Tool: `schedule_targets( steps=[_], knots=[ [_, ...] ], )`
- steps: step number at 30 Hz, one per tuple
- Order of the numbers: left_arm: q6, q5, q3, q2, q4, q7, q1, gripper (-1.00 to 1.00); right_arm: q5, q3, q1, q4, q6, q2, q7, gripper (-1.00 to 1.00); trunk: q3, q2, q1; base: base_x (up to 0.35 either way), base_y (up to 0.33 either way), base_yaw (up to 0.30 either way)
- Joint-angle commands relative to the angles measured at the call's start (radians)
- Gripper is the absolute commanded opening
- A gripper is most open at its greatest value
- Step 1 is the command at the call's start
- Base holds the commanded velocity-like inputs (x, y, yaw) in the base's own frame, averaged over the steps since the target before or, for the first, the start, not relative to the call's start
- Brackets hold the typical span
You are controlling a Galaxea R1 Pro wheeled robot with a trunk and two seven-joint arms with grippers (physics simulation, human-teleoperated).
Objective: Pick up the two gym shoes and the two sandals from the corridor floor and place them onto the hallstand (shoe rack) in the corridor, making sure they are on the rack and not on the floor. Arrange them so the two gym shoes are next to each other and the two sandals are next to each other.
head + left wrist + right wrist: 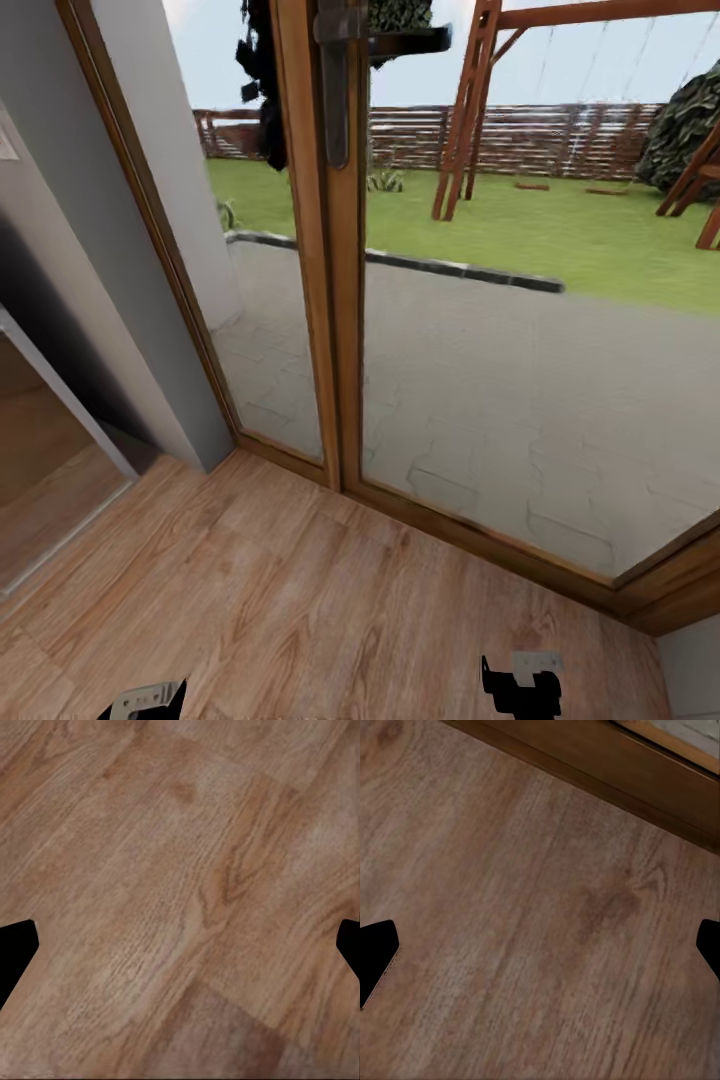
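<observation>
The corridor floor (300, 600) is being viewed from above, its wood planks running up to a wood-framed glass door (335, 300). A paved patio (500, 400) and lawn (560, 230) are being seen through the glass, with a wooden swing frame (465, 110) beyond. The left end effector (180, 945) is being held over bare planks, fingers spread wide apart, nothing between them. The right end effector (540, 945) is likewise being held spread, near the door's threshold (607, 772).
</observation>
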Motion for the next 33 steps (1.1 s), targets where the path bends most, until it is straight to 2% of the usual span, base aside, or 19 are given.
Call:
schedule_targets(
  steps=[1, 33],
  knots=[
    [-0.001, 0.008, 0.003, 0.0, 0.002, -0.01, 0.0, 1.0, 0.007, 0.002, 0.0, 0.001, -0.001, 0.0, -0.007, 1.0, -0.002, 0.0, 0.0, 0.0, 0.0, 0.204],
    [0.0, 0.008, 0.002, -0.004, 0.048, -0.007, 0.005, 1.0, 0.007, 0.002, 0.004, 0.002, -0.001, 0.003, -0.007, 1.0, -0.035, 0.0, 0.0, 0.0, 0.0, 0.204]
  ],
)
